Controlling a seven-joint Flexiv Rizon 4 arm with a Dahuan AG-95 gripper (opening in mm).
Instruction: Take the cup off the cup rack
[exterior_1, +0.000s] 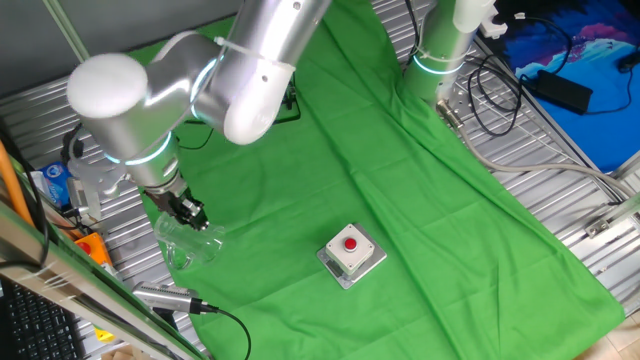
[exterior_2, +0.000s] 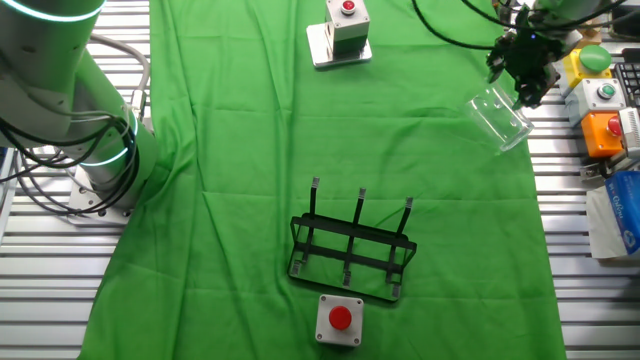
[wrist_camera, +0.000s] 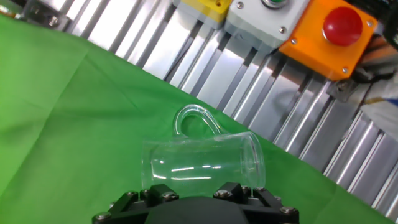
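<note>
The clear cup (wrist_camera: 202, 163) lies on its side right in front of my gripper (wrist_camera: 194, 190), its little handle (wrist_camera: 194, 118) pointing up. My gripper (exterior_2: 522, 82) is partly open above the cup (exterior_2: 497, 118) near the cloth's edge, close to the metal table. In the one fixed view the cup (exterior_1: 190, 246) lies on the cloth below the gripper (exterior_1: 192, 213). The black wire cup rack (exterior_2: 350, 250) stands far from it in the middle of the cloth with nothing on its posts.
A grey box with a red button (exterior_2: 339, 318) sits in front of the rack, and another button box (exterior_2: 342, 30) stands at the cloth's far end. Orange (wrist_camera: 326, 34), grey and yellow button boxes line the metal table beside the cup. A cabled tool (exterior_1: 165, 297) lies nearby.
</note>
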